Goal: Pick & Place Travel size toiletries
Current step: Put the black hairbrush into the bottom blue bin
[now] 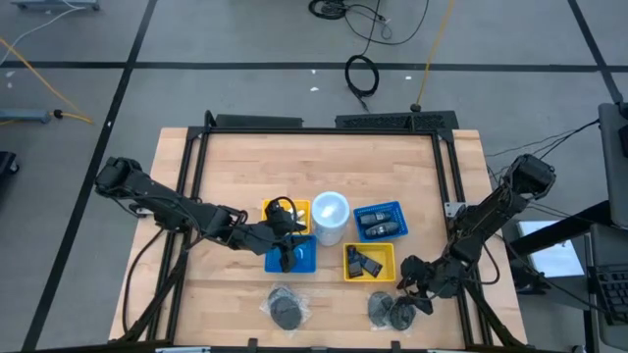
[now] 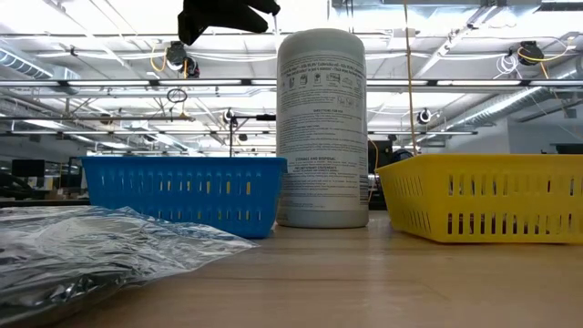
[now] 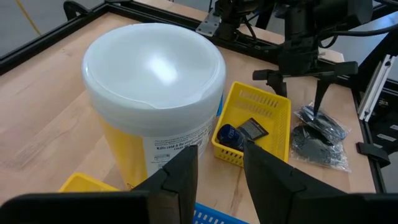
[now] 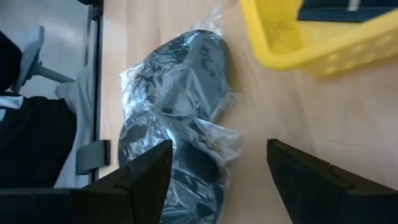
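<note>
Here the right gripper [image 1: 417, 284] is hanging low over the front right part of the table [image 1: 235, 176], its two dark fingers [image 4: 140, 180] spread wide apart and pinching nothing. Directly under and between those fingers a dark round piece in crinkled clear wrap [image 4: 180, 130] is lying flat on the wood, and in the high view a small cluster of these wrapped pieces [image 1: 391, 310] is sitting just in front of that gripper. Just beyond the fingertips the corner of a yellow basket [image 4: 311, 50] is showing, and inside it two small dark packs [image 3: 244, 132] are resting on the bottom. The left gripper [image 1: 287, 235] is reaching in from the other side and hovering over a blue basket [image 1: 292, 257] near the table's middle, its fingers [image 3: 183, 180] standing slightly apart with only a narrow gap between them and nothing in it. Right ahead of those fingers a big white tub [image 3: 155, 93] is standing upright, and past the tub the yellow basket and the wrapped pieces beneath the other arm are coming into sight. A second yellow basket [image 1: 297, 210] is lying beside the left gripper, behind the blue one, and a second blue basket [image 1: 381, 220] holding dark items is sitting on the far side of the tub. Another wrapped pile [image 1: 287, 308] is lying at the front edge, in front of the left gripper and well apart from it.
</note>
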`<state>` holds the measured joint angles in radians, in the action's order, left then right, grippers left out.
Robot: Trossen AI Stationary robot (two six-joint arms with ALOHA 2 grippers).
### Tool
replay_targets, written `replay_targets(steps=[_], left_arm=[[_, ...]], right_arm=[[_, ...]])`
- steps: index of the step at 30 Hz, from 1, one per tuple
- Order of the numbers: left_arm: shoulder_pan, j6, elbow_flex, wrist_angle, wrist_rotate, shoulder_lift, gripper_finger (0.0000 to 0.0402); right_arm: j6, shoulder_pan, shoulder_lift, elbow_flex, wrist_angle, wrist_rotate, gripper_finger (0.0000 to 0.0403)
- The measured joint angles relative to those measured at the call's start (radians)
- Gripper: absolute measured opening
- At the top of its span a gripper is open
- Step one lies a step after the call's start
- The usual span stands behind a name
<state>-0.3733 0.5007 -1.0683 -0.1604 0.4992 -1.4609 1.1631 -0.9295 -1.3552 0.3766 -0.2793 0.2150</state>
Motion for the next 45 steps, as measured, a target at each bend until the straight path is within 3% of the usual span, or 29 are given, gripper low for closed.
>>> replay_targets(steps=[14,19,27,37,45], left_arm=[[0.000,-0.001,0.000,0.000,0.000,0.000,0.0129],[0.000,-0.001,0.000,0.000,0.000,0.000,0.0129],[0.000,-0.002,0.000,0.000,0.000,0.000,0.0129],[0.000,-0.002,0.000,0.000,0.000,0.000,0.0129],[0.000,-0.002,0.000,0.000,0.000,0.000,0.0129]], right_arm=[[-0.032,0.001,-0.020,0.000,-0.046,-0.059,0.0237],[-0.053,0.000,-0.021,-0.001,-0.040,-0.070,0.0173],[-0.198,-0.001,-0.022,-0.002,-0.034,-0.086,0.0013],[-0.252,0.001,0.011,0.030,-0.034,-0.102,0.0002],[-0.323,0.013,0.141,0.121,0.195,-0.057,0.0001]])
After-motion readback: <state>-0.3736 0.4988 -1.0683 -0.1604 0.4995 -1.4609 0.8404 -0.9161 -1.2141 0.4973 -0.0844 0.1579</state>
